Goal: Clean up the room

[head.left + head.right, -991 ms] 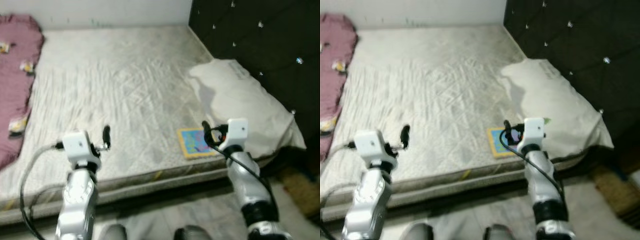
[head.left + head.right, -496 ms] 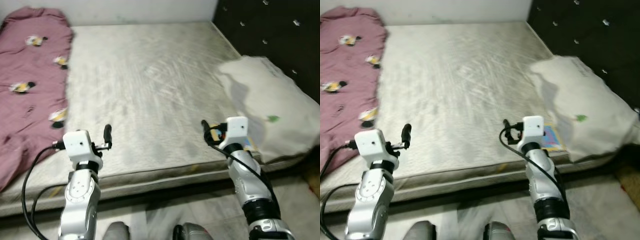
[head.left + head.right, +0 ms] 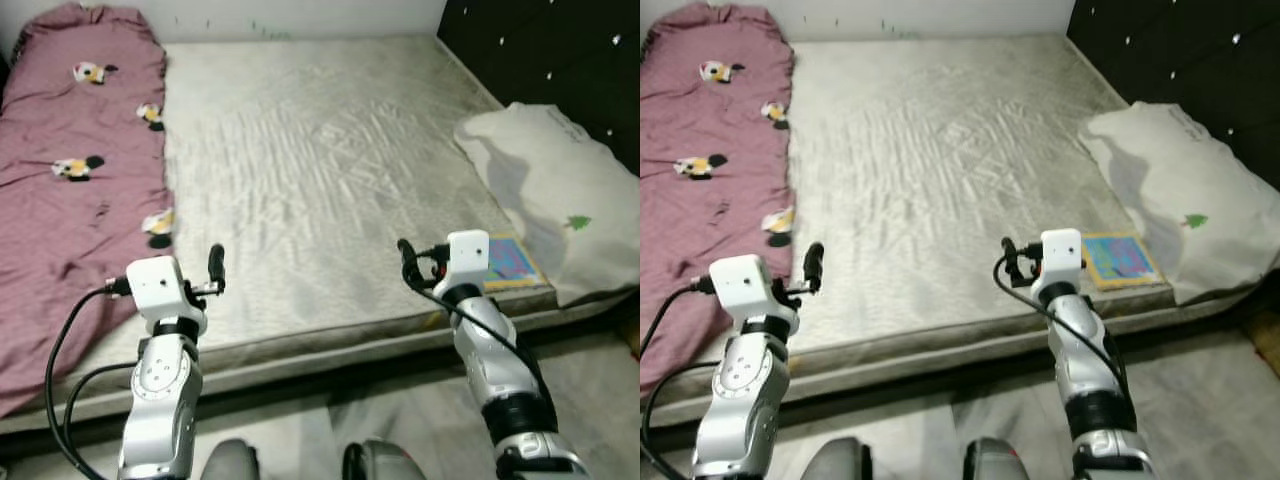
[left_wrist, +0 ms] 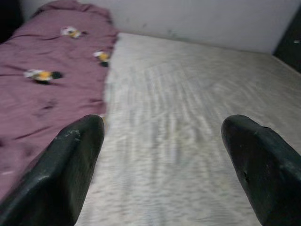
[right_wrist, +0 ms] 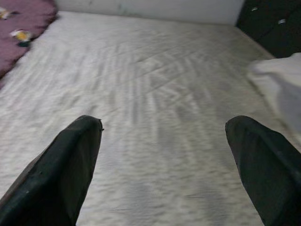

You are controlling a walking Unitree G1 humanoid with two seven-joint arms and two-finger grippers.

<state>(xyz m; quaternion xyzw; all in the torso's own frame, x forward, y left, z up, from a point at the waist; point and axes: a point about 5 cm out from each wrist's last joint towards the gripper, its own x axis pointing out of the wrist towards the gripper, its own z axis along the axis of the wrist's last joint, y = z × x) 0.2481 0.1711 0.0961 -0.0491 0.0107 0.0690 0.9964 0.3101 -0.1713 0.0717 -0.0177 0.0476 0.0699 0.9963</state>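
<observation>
Small flat colourful picture book (image 3: 508, 260) lying at near edge of bare grey mattress (image 3: 330, 170), tucked against white pillow (image 3: 555, 200). Right end effector (image 5: 164, 165) and left end effector (image 4: 160, 160) spread wide, nothing held. Risk judged: book nudged off mattress edge; thin book hard to pinch; maroon patterned blanket (image 3: 70, 190) snagged.

Count, head views:

- Mattress (image 3: 320, 170): 1, bare, grey-white.
- Blanket (image 3: 70, 200): 1, maroon, lying along the robot's left side of the mattress; 4 small yellow-and-black printed motifs countable on it.
- Pillow (image 3: 560, 200): 1, white, with 1 small green tree mark.
- Picture book (image 3: 512, 262): 1, flat, colourful, yellow-bordered, at the near mattress edge just beside the pillow.
- Headboard (image 3: 560, 50): 1, dark, tufted, studs too small to count reliably.
- Robot feet at the bottom edge: 2.
</observation>
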